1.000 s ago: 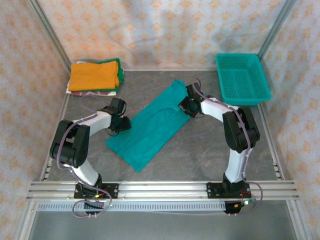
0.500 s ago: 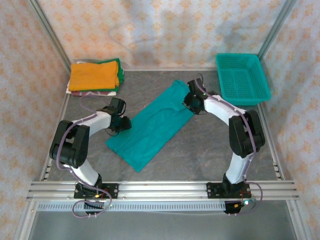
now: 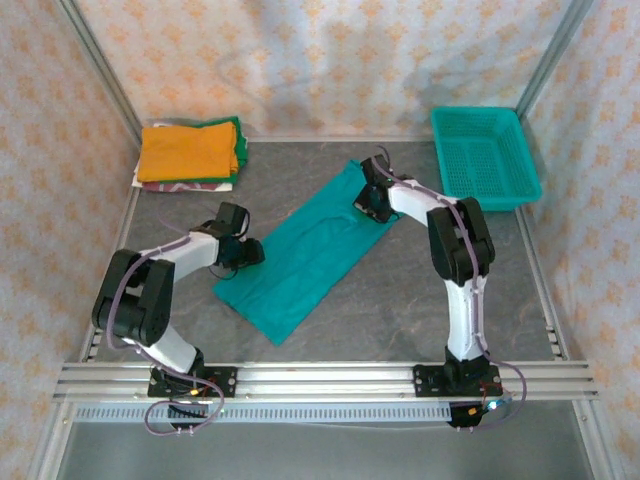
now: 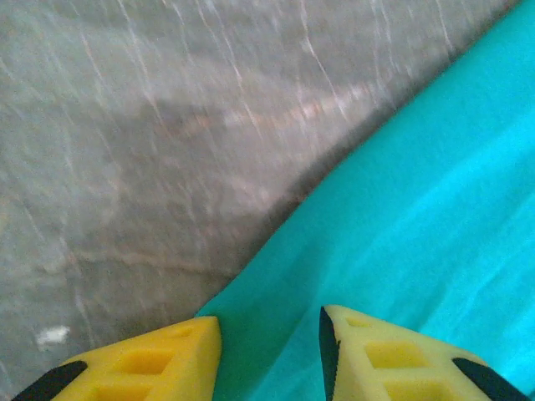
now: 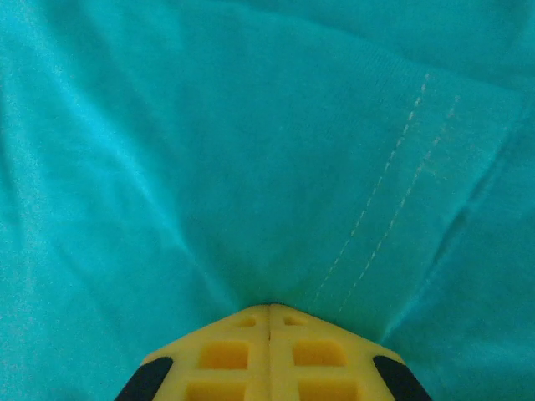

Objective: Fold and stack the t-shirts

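Teal shirt point(image 3: 300, 255) lies spread in a long slanted band in the middle of the table point(image 3: 400, 310), already narrowed lengthwise by the look of it; the stack point(image 3: 190, 152) of folded shirts sits well apart in the far left corner, and the basket point(image 3: 485, 155) in the far right one. The right hand point(image 3: 368, 195) is at the shirt's far end; in the wrist view its fingers point(image 5: 217, 355) are pressed together with creases drawn into their tips, so it seems to pinch a bit of cloth near a stitched hem. The left hand point(image 3: 250, 252) is low at the near-left edge, part open, straddling that edge and gripping nothing point(image 4: 269, 334). The step in hand is likely turning the slanted shirt straight on the table; next the hands must bring it more upright, with the crosswise fold still to come.
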You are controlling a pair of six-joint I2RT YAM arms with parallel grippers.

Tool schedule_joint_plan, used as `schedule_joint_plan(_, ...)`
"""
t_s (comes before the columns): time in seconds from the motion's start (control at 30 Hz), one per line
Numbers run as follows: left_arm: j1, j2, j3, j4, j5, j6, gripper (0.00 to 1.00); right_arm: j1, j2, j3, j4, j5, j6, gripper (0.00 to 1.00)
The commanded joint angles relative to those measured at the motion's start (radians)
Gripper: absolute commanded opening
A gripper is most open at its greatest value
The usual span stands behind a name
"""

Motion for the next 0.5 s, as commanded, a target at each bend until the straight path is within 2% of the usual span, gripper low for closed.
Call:
schedule_joint_plan(0.0, -0.041, -0.059, -0.069, -0.107, 0.064, -0.024, 0.38, 0.004, 0.060, 0.051, 0.006, -0.006, 0.010, 0.01)
schedule_joint_plan(0.07, -0.049, -0.100, -0.084, -0.116, 0.111, -0.030, 0.38, 0.004, 0.110, 0.087, 0.023, -0.026, 0.004, 0.01)
schedule_joint_plan(0.27, -0.057, -0.283, -0.059, -0.179, 0.135, -0.003, 0.42, 0.004, 0.298, 0.295, 0.117, -0.180, -0.060, 0.01)
schedule_joint_plan(0.4, -0.057, -0.344, -0.070, -0.128, 0.125, 0.004, 0.44, 0.004, 0.442, 0.574, 0.112, -0.297, -0.088, 0.02)
schedule_joint_plan(0.47, -0.057, -0.334, -0.069, -0.110, 0.122, 0.001, 0.44, 0.002, 0.520, 0.769, 0.031, -0.337, -0.106, 0.04)
